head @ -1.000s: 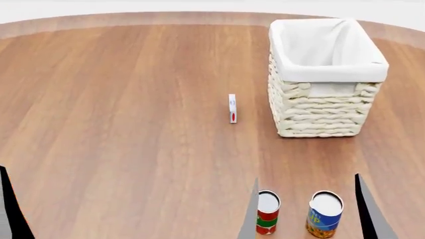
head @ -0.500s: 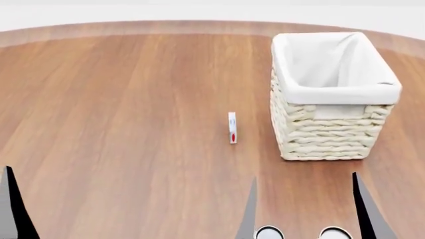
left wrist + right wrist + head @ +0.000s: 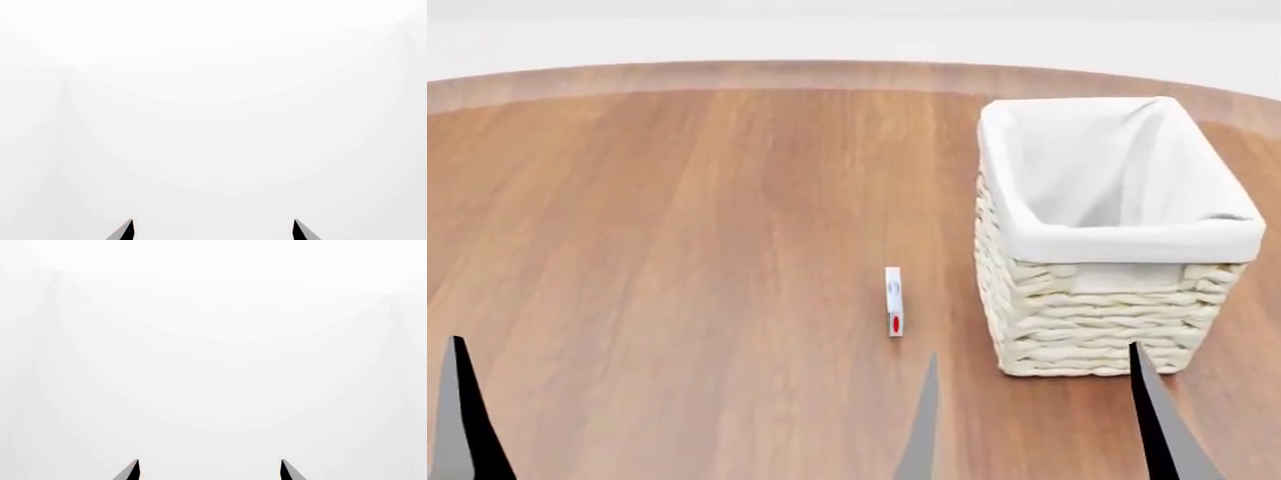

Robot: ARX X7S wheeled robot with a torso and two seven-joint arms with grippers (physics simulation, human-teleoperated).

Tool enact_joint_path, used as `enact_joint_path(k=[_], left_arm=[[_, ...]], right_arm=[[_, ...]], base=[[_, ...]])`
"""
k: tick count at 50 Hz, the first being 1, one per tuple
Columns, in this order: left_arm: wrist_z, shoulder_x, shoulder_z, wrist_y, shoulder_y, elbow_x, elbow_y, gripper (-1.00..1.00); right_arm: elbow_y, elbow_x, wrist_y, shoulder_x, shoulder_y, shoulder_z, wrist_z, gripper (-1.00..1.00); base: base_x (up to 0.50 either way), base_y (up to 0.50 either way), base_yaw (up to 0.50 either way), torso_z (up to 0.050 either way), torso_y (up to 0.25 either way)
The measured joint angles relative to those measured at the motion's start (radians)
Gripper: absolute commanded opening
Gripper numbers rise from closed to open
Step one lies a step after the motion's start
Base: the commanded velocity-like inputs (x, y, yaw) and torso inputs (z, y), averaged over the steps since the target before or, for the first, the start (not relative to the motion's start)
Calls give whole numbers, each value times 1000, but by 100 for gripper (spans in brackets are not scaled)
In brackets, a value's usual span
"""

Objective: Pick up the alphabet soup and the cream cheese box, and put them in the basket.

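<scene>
The cream cheese box [image 3: 893, 300], thin and white with a red spot at its near end, lies on the wooden table [image 3: 667, 250] just left of the basket [image 3: 1094, 310]. The wicker basket has a white cloth lining and stands at the right. The alphabet soup can is out of view. My right gripper [image 3: 1034, 358] is open and empty, its fingers [image 3: 1148, 420] rising from the bottom edge in front of the basket. Of my left gripper only one finger [image 3: 461, 420] shows at the bottom left. Both wrist views show open jaws, left [image 3: 213, 221] and right [image 3: 209, 461], against plain white.
The table's curved far edge [image 3: 827, 70] runs across the top of the head view, with a white floor beyond.
The head view has moved forward: the box and basket slid down the picture, and the two cans dropped out of the bottom edge. The gripper fingers keep their places.
</scene>
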Motion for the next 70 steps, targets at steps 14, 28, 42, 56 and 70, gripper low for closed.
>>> enact_joint_path(k=[14,28,42,56,70], left_arm=[[-6,-6,9,-5,-10,-1,-14,100],[-13,-13,15,-13,-19,-2,-20,100],[-21,-20,17,-16,-20,-2,-20,100],[-27,-26,27,-26,-27,1,-20,100],[-32,-31,37,-32,-36,5,-31,100]], right_arm=[[6,6,3,7,8,-5,6,100],[6,10,6,14,11,-10,13,100],[7,14,4,20,12,-16,19,100],[15,24,-4,26,13,-15,26,100],[28,34,-27,30,14,-14,34,100]], base=[[246,0,0,0,0],[245,0,0,0,0],[243,0,0,0,1],[236,0,0,0,0],[7,0,0,0,1]])
